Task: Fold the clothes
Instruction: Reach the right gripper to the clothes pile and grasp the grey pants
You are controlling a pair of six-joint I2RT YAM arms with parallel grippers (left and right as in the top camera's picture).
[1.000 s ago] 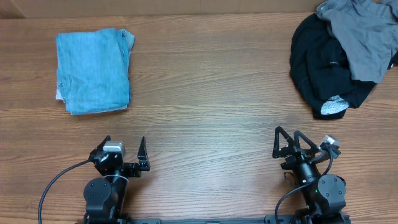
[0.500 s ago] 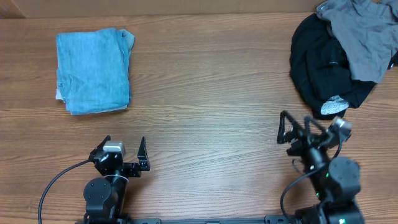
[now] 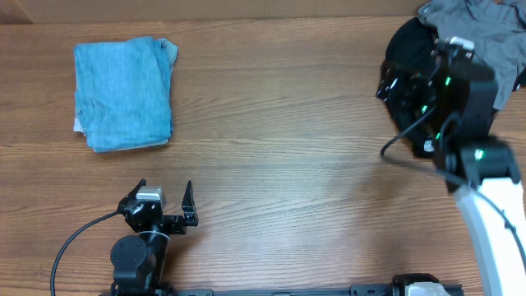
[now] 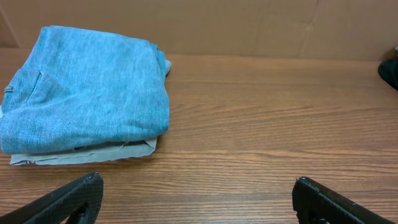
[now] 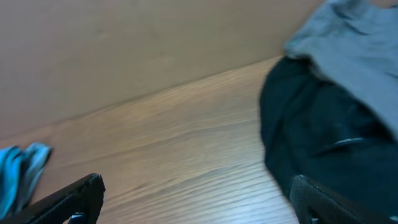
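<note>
Crumpled thin medium-grey cloth shorts (image 5: 357,50): likely soft, light, limp; best pinched at exposed edge. Left gripper (image 4: 198,196), right gripper (image 5: 198,198): jaws spread, empty.

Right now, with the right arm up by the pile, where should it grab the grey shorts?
Probably the rumpled near edge of the grey shorts, where it lies draped over the black garment. That edge is raised and faces the open right gripper, so come down from above on that side. Pinch shallow to take only the grey layer.
</note>
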